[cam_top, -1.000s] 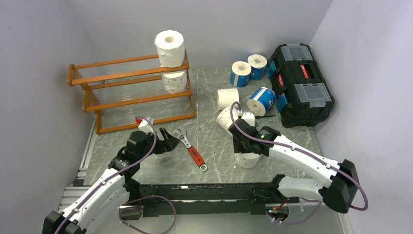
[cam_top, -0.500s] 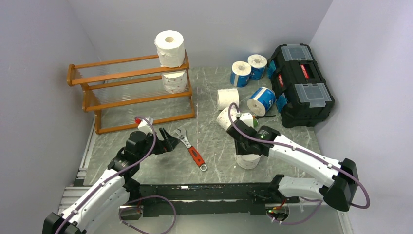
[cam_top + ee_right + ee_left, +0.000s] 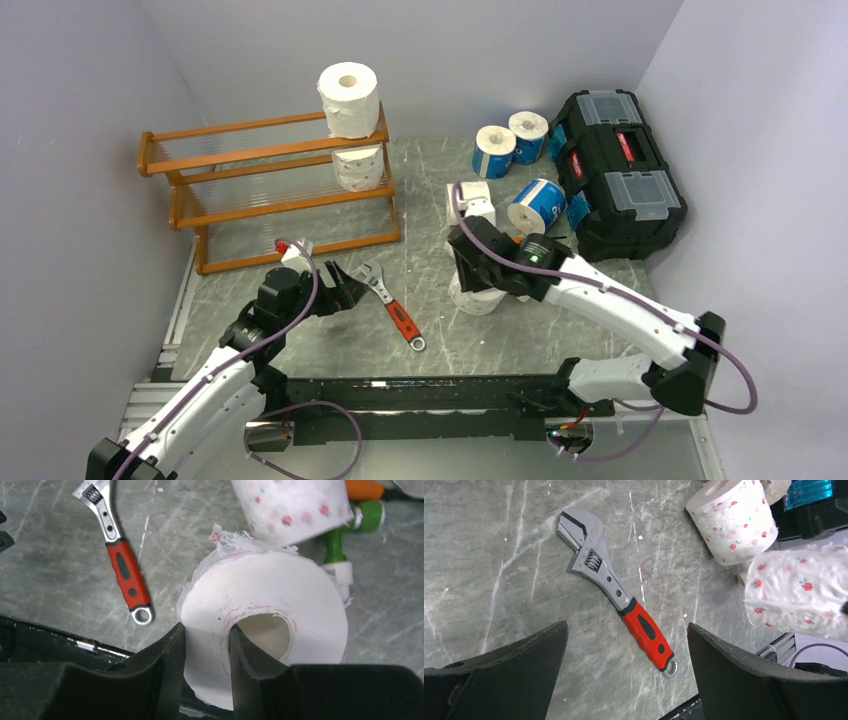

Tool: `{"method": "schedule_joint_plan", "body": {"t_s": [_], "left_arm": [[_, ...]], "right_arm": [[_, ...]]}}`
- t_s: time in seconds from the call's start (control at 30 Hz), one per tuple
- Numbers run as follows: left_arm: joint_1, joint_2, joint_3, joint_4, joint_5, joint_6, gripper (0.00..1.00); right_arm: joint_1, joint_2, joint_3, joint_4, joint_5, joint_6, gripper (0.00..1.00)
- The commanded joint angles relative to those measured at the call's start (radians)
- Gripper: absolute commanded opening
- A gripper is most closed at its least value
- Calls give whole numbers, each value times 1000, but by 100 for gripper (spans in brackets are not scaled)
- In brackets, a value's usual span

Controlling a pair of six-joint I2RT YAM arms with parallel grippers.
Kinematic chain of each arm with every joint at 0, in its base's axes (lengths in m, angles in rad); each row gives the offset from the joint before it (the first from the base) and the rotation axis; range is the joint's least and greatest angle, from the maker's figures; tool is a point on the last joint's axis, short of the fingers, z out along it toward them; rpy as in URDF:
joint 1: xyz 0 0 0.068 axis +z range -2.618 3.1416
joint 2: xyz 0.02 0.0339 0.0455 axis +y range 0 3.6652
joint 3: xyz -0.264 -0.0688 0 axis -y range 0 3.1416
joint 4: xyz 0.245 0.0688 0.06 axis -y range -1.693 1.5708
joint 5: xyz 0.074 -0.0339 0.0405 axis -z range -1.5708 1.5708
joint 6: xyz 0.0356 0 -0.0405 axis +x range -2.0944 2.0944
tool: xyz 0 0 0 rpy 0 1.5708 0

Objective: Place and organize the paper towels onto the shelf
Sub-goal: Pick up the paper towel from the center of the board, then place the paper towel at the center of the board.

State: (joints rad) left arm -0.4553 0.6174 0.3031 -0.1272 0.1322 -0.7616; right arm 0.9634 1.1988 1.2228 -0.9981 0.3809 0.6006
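Now my right gripper [image 3: 206, 632], clamped on the printed roll's [image 3: 270, 590] wall, has swung it left twd the shelf [image 3: 270, 150]. Left gripper [image 3: 626, 630]: spread wide, idle.

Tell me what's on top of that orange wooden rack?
One plain white roll stands on end at the rack's right end. Beneath it, a printed roll is partly hidden by the rails.

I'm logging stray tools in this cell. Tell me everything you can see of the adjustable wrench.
The adjustable wrench lies flat on the grey marbled table, head away from the robot, handle nearer. Head and shank look like bare steel, with a worm screw showing and the jaws slightly open. The grip is red with a black inlay, ending in a metal ring. Nothing touches it.
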Motion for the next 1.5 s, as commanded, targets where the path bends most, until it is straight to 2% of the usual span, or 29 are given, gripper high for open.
{"method": "schedule_joint_plan", "body": {"t_s": [0.0, 0.3, 0.47, 0.73, 1.07, 1.13, 1.33, 1.47], "left_arm": [[-2, -19, 54, -27, -33, -24, 95], [-3, -58, 83, -97, -84, -6, 95], [-3, -68, 71, -105, -82, -8, 95], [-3, -108, 58, -133, -124, -12, 95], [-3, -96, 55, -145, -129, -12, 95], [-2, -95, 56, -144, -129, -13, 95], [-3, -83, 70, -151, -129, -12, 96], [-2, -72, 82, -161, -129, -14, 96]], "right_arm": [[6, 114, 82, 185, -14, -102, 32], [5, 364, 240, 292, -22, -210, 32], [5, 462, 272, 327, -48, -221, 32], [3, 538, 258, 372, -24, -260, 32], [0, 570, 218, 407, -64, -273, 33], [-2, 567, 214, 406, -74, -271, 37], [-3, 551, 210, 400, -92, -263, 64], [-3, 528, 207, 408, -94, -263, 72]]}}
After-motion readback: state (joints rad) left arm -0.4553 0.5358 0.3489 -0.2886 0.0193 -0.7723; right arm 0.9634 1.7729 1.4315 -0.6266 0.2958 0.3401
